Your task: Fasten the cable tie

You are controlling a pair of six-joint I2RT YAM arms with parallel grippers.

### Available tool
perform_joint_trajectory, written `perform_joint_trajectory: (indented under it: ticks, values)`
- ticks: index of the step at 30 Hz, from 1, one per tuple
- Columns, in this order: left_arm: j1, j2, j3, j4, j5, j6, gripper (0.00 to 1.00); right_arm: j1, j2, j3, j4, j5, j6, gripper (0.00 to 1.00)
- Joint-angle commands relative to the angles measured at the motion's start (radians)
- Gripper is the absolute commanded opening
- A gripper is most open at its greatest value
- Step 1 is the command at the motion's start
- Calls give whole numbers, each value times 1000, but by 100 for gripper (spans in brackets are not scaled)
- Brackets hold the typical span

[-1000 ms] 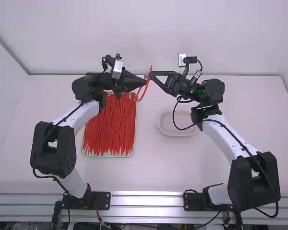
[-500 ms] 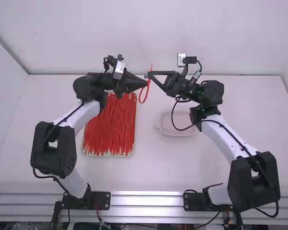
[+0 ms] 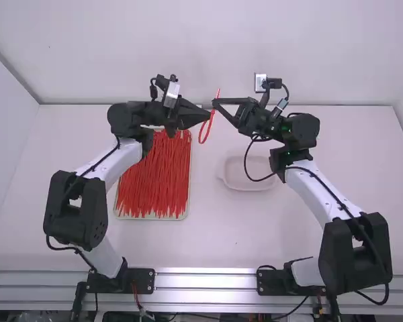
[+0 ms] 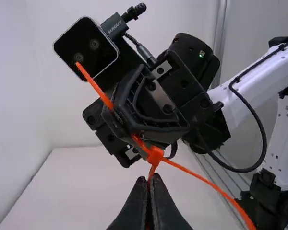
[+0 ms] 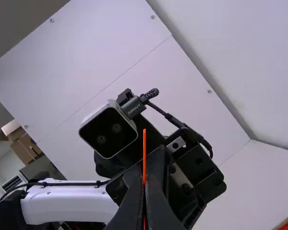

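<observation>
A red cable tie [image 3: 204,132] hangs in the air between my two grippers, above the far end of the tray, bent into a loop with its tail pointing up. My left gripper [image 3: 207,116] is shut on it; in the left wrist view its fingers [image 4: 149,184] pinch the tie just below its square head [image 4: 155,154]. The strap runs on through the head into my right gripper [image 3: 217,102]. In the right wrist view those fingers [image 5: 143,184] are shut on the thin strap [image 5: 144,143]. The two gripper tips nearly touch.
A shallow tray [image 3: 151,217] holding a great many loose red cable ties lies under the left arm. A white dish [image 3: 228,180] sits on the table under the right arm. Bare table stretches to the right and in front.
Both grippers, with the tie held between them, have drifted slightly right and away from the camera. The left grip is unchanged; the right gripper has closed on the strap.
</observation>
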Motion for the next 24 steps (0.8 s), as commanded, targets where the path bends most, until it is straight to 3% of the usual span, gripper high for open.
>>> perform_joint_trajectory:
  ticks: [1,24]
  values:
    - [7,-16,-29,-3,42,8,2,-39,-10,16,48,40,21,0]
    - [0,-16,-192,0,23,68,2,-172,-18,16,228,96,187,0]
